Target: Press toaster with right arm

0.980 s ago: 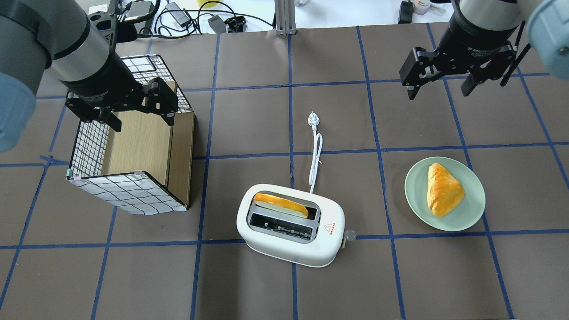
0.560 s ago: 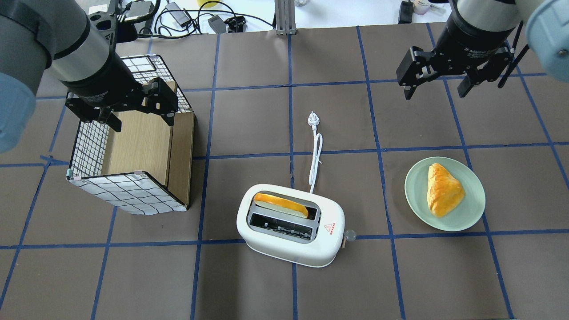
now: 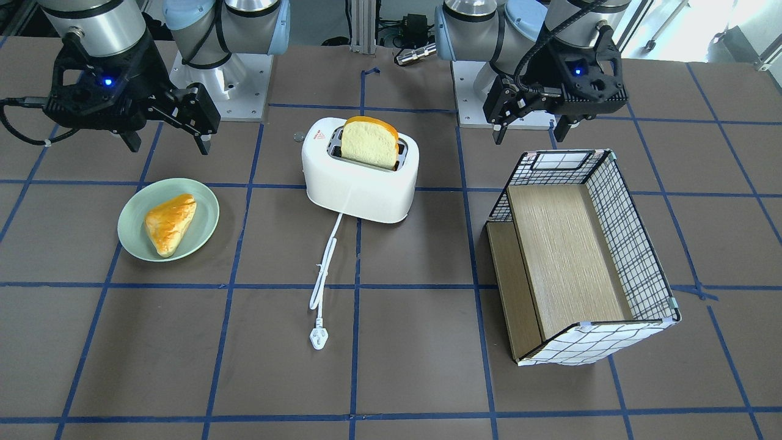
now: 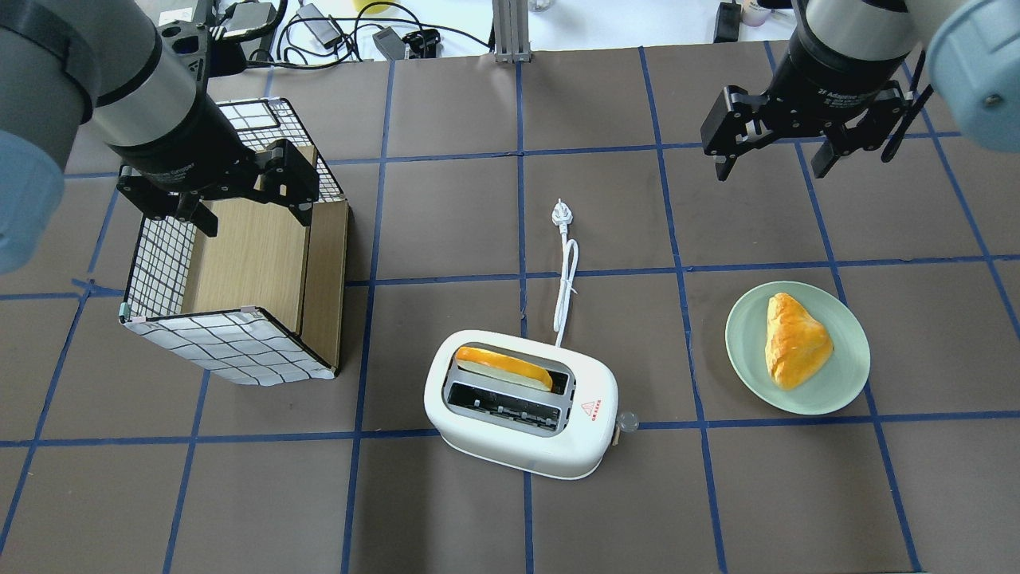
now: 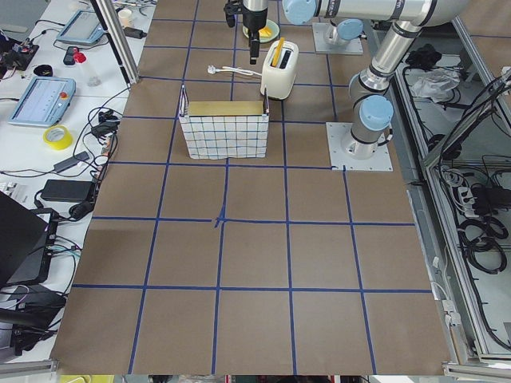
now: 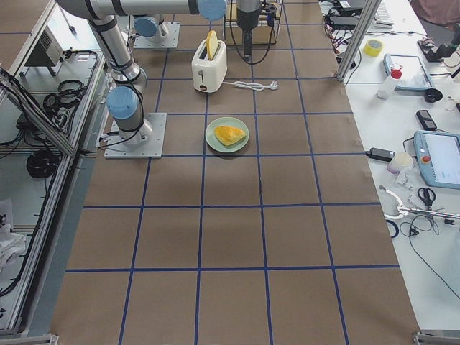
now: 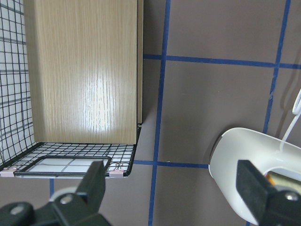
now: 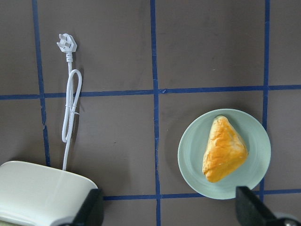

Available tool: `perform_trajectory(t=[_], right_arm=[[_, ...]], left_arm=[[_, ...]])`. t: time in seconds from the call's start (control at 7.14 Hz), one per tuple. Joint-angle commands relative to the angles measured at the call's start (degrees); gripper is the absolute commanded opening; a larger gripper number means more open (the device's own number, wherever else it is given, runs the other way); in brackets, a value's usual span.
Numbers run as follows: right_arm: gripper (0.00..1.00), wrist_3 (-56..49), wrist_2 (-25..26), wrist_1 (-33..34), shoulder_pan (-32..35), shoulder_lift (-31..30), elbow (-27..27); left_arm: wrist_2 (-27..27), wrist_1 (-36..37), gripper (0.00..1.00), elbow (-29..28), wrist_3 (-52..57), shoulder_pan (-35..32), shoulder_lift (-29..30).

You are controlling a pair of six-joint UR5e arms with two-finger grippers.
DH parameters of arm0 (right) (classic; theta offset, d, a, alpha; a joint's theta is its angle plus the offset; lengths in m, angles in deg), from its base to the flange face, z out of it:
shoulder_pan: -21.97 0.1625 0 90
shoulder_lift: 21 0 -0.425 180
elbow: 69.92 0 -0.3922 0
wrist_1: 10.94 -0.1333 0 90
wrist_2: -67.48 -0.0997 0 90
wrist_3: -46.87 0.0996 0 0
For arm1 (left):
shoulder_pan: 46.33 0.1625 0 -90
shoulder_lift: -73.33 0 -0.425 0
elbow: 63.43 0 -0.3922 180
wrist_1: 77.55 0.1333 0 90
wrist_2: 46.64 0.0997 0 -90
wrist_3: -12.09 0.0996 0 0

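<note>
Right end effector [image 4: 771, 163]: fingers spread wide, nothing between them. It hangs over the right part of the tabletop [image 4: 446, 215], just to the toaster side of the plate [image 4: 845, 375] and well apart from the toaster [image 4: 494, 450].

Left end effector [image 4: 255, 215]: also released, fingers apart, nothing held. Positioned above the robot-side end of the box [image 4: 231, 351], by its toaster-side edge.

Containers:
- Box, robot's left side: wire-grid walls w/ check-pattern lining, open top. A wood panel [image 4: 251, 263] shows inside as the floor, w/ a second wood board along the wall nearest the toaster.
- Plate, pale green, robot's right side: holds one golden pastry [image 4: 795, 340], approx. triangular, lying flat near centre.
- Toaster, 2 slots: far slot holds a bread slice [image 4: 502, 367], standing upright w/ its crust above the rim (front-facing view). Near slot [image 4: 502, 410] shows its metal rack.

Toaster position: upright on the tabletop, slots up, about mid-width and toward the robot's side, between box and plate, touching neither.

Toaster orientation: long axis runs approx. left-right across the tabletop, slightly skewed. Lever knob [image 4: 627, 421] sits on the end facing the plate, i.e. the robot's right. Red triangle mark [image 4: 591, 409] is on top at that same end. Cord [image 4: 566, 287] exits the far side and runs away from the robot, looped once. Its plug [image 4: 562, 213] lies loose on the tabletop.
</note>
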Motion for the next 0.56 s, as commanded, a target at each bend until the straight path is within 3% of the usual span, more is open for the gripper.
perform_trajectory(t=[0.0, 0.42], right_arm=[[1.0, -0.2, 0.1, 0.0, 0.0, 0.0, 0.0], [1.0, -2.3, 0.7, 0.0, -0.3, 0.0, 0.0]], left_arm=[[0.0, 0.0, 1.0, 0.0, 0.0, 0.0, 0.0], [0.0, 0.0, 1.0, 0.0, 0.0, 0.0, 0.0]])
